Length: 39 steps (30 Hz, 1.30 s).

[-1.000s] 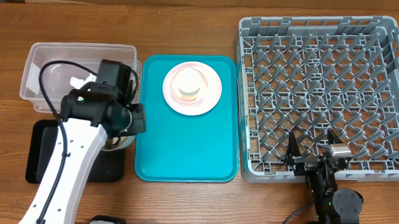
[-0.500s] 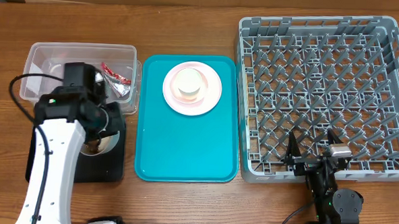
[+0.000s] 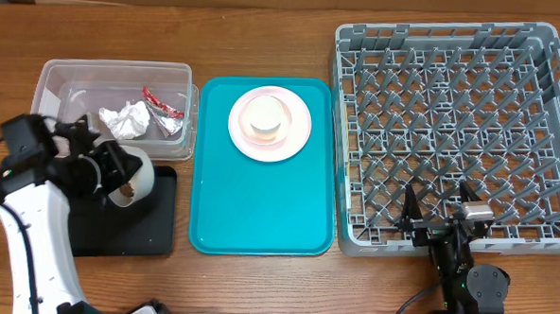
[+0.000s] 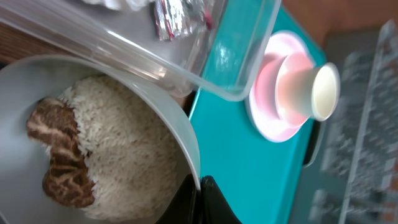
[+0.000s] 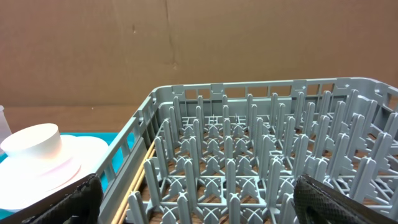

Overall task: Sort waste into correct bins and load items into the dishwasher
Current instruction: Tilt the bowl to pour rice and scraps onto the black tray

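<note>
2 pieces of waste already lie in the clear tub (image 3: 113, 66) at the back-left corner of the worktop (image 3: 266, 33): the crumpled tissue (image 3: 123, 120) and the foil wrapper (image 3: 164, 109). The third lot is not yet binned. The left wrist view shows the rice (image 4: 130, 149) and the brown scraps (image 4: 59, 155) inside the white bowl (image 3: 139, 175). The left claw (image 4: 200, 186) pinches this bowl by its rim and holds it over the black tray (image 3: 135, 231) near the front-left corner, just in front of the tub. Being round, the bowl has no real long axis. It is tipped onto its side, so its base-to-mouth line runs roughly along the front edge, with the mouth towards the left edge. I judge it needs more tilt before the food slides out. 0 dishes stand in the grey rack (image 3: 446, 32), which fills the right side. The pink plate (image 3: 295, 139) lies flat on the teal tray (image 3: 259, 203) in the middle, and the pink bowl (image 3: 266, 118) stands on it mouth up. Its cream inside may be a nested cup, but I cannot tell. The right claw (image 3: 439, 211) is spread and grips nothing, at the rack's front edge.
</note>
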Each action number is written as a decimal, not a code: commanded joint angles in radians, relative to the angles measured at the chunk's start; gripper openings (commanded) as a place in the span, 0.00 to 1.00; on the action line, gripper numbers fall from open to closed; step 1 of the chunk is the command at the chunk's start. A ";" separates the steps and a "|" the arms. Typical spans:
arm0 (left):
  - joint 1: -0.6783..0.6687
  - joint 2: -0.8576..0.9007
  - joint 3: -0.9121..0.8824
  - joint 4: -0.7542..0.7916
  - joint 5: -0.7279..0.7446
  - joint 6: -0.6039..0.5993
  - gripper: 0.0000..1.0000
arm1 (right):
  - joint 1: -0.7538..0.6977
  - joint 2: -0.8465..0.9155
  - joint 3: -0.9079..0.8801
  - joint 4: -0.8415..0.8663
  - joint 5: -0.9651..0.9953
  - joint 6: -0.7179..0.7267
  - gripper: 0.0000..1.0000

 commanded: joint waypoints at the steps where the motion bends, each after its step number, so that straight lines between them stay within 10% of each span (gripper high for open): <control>1: 0.117 -0.017 -0.061 0.030 0.220 0.040 0.04 | -0.007 -0.010 -0.010 0.007 0.006 0.004 1.00; 14: 0.405 -0.015 -0.309 0.235 0.561 0.052 0.04 | -0.007 -0.010 -0.010 0.007 0.006 0.004 1.00; 39: 0.425 -0.015 -0.335 0.283 0.695 0.044 0.04 | -0.007 -0.010 -0.010 0.007 0.006 0.004 1.00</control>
